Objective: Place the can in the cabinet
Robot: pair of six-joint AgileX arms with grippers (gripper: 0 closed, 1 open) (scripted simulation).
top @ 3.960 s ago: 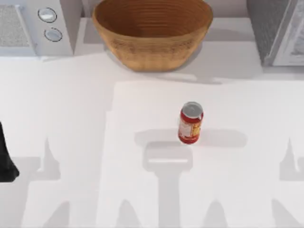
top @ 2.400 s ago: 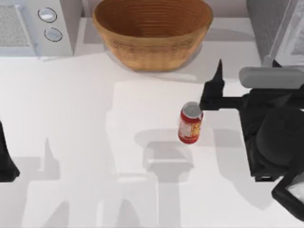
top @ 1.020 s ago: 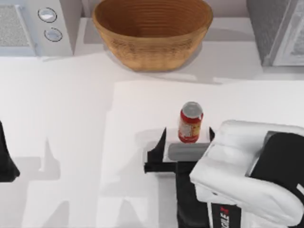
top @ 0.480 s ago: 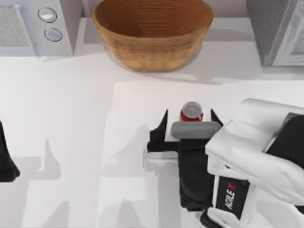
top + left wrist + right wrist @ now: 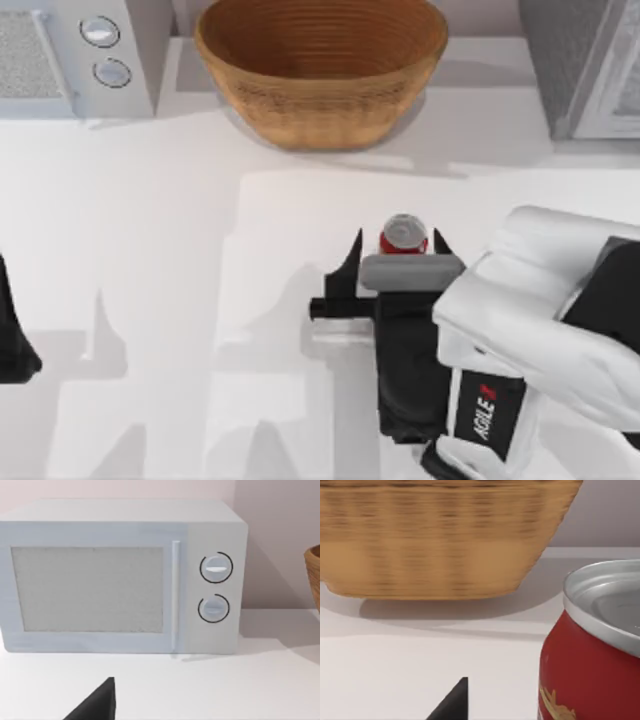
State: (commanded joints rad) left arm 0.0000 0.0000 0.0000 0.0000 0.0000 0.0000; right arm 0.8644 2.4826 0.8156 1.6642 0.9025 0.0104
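The white table (image 5: 150, 250) carries a grey microwave (image 5: 75, 55) at its far left corner, a grey cabinet (image 5: 585, 65) at its far right corner, and a big woven basket (image 5: 320, 65) between them at the back.

My right arm (image 5: 530, 340) reaches in from the near right side, and its gripper (image 5: 397, 255) sits low over the middle of the table. The two dark fingers (image 5: 351, 258) stand spread apart, one on each side of the can (image 5: 403, 233), with a gap showing on the left side, so the jaws are open and not pressing the can. The can stands upright between the fingers, just ahead of the gripper's body, red with a silver top. In the right wrist view the can (image 5: 592, 650) looms close, beside one fingertip (image 5: 452, 702), with the basket (image 5: 445, 535) well beyond the gripper.

My left arm (image 5: 12, 330) stays parked at the table's left edge, facing the microwave (image 5: 122, 575); I cannot tell how its fingers stand.
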